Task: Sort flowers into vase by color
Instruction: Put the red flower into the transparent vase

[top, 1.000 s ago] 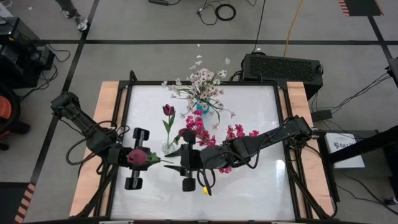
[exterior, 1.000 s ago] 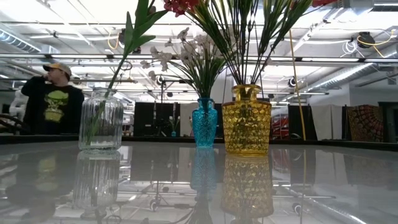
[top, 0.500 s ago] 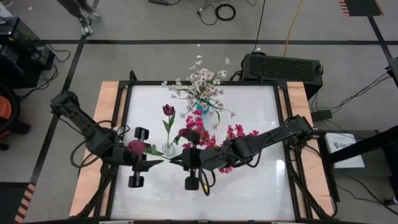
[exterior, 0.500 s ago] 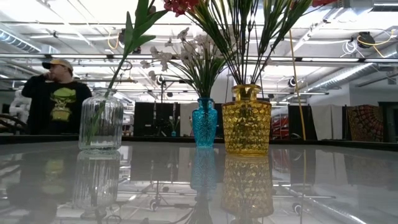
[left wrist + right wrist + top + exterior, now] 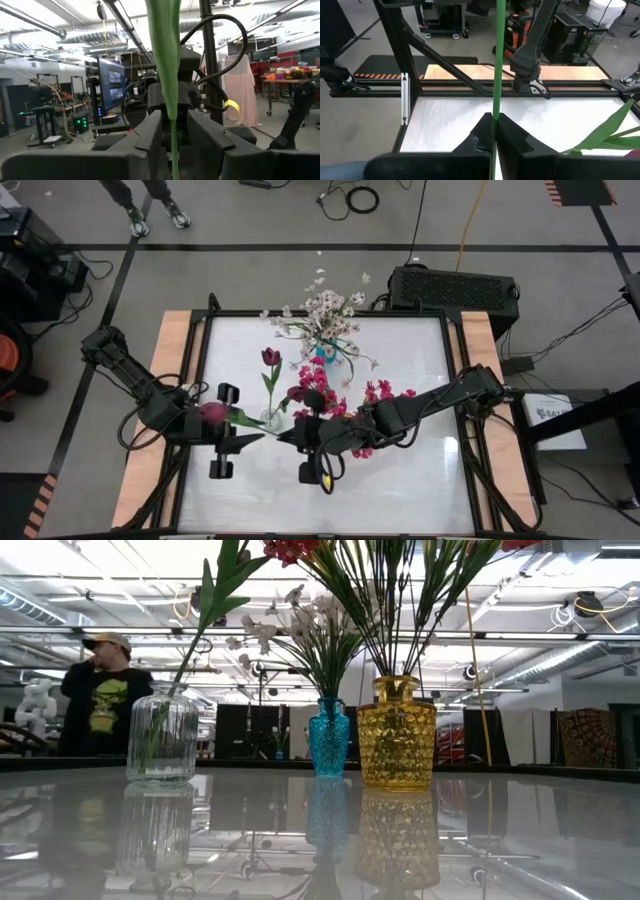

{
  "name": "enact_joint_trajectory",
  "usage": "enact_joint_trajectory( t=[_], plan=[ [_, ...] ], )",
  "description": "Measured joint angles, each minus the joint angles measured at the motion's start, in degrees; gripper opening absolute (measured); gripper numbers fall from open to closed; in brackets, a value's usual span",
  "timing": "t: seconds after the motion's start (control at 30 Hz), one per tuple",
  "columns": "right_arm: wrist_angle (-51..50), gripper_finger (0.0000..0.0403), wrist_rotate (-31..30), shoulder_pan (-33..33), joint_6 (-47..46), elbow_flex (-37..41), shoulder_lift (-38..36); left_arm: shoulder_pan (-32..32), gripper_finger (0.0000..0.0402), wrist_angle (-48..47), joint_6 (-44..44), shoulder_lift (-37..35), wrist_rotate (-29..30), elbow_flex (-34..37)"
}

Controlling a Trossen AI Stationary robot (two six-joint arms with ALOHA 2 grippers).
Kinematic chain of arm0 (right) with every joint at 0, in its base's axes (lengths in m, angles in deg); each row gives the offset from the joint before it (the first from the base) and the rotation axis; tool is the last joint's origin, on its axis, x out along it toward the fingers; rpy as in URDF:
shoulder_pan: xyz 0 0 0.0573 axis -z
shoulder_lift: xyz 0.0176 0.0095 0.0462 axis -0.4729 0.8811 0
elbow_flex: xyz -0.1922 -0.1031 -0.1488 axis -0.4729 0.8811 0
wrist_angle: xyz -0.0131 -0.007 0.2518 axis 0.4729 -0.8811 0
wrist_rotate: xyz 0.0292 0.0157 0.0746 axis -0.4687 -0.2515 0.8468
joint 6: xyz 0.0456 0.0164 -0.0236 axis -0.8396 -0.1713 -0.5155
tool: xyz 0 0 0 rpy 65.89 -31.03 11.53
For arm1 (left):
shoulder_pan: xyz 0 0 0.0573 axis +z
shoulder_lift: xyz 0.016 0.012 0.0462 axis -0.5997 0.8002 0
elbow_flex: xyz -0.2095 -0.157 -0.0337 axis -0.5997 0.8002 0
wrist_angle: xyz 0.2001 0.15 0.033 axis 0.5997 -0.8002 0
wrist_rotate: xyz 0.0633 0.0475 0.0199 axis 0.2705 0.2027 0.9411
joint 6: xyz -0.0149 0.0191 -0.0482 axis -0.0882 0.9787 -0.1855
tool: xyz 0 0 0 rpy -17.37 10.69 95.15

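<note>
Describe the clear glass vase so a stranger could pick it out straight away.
Start at the white table and find the three vases standing close together near its middle. The clear glass vase is the ribbed, colourless one, apart from the small blue vase and the wider yellow vase. Unlike those two, it holds two dark maroon tulips.

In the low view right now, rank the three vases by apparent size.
1. Yellow vase, largest.
2. Clear ribbed vase, slightly smaller; it may stand at a different depth, so the gap is unsure.
3. Blue vase, clearly the smallest and narrowest.
</note>
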Motion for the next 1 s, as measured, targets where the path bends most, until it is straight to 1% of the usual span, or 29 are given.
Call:
enact_joint_trajectory(
  t=[0.13, 0.33, 0.4, 0.5, 0.63, 0.7, 0.77, 0.87, 0.93, 1.0],
  plan=[
    [-0.4, 0.0000, 0.0, 0.0, 0.0, 0.0, 0.0, 0.0, 0.0073, 0.0, 0.0, 0.0, 0.1, 0.0],
    [-2.0, 0.0004, 0.0, 0.0, -1.0, 0.0, 0.0, -0.6, 0.0012, -2.6, -0.1, -1.1, 1.7, 0.0],
    [-2.1, 0.0021, 0.4, -0.2, -1.1, 0.0, 0.0, -1.3, 0.0010, -3.7, -1.0, -1.5, 1.7, 0.0],
    [-3.8, 0.0068, 0.6, -0.8, -0.9, 0.0, -0.3, -3.1, 0.0012, -5.3, -1.7, -2.5, 2.9, 0.0],
    [-6.7, 0.0137, 0.4, -2.4, -0.5, 0.1, -2.9, -7.3, 0.0013, -7.5, -1.0, -3.7, 9.5, 0.0],
    [-8.4, 0.0165, -0.1, -3.9, -0.5, 0.0, -5.0, -9.6, 0.0013, -8.3, -0.3, -4.6, 13.0, 0.0],
    [-10.1, 0.0185, -1.2, -5.7, -0.5, 0.0, -6.7, -11.6, 0.0013, -8.2, 0.7, -5.1, 17.1, 0.4],
    [-13.3, 0.0202, -6.3, -8.9, -0.5, 0.0, -8.8, -13.0, 0.0013, -8.1, 1.6, -5.4, 24.2, 2.2],
    [-15.3, 0.0204, -10.2, -11.1, -0.8, 0.0, -10.1, -13.0, 0.0013, -8.2, 1.5, -5.5, 29.8, 3.6],
    [-17.0, 0.0203, -14.2, -13.3, -1.8, 0.0, -11.0, -13.0, 0.0013, -7.5, 1.4, -5.6, 33.0, 5.3]
  ],
)
